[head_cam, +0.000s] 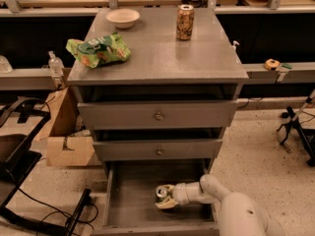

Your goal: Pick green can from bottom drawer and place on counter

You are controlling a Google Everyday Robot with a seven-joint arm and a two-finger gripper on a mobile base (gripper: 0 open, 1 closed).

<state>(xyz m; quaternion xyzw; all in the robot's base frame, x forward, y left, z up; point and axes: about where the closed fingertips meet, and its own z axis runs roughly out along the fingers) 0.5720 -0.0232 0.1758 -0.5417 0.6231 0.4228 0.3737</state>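
The green can point(161, 191), seen mostly as its silver lid, stands on the floor of the open bottom drawer point(133, 195), near the centre. My gripper point(166, 196) reaches in from the right, its pale fingers point(165, 205) closed in on either side of the can. The can is still low in the drawer. The counter point(157, 53) is the grey top of the cabinet above.
On the counter are a crinkly green snack bag point(98, 49) at the left, a white bowl point(122, 17) at the back and a tan-gold can point(185, 21) at the back right. Two shut drawer fronts point(158, 116) overhang the open drawer. A cardboard box point(69, 146) stands to the left.
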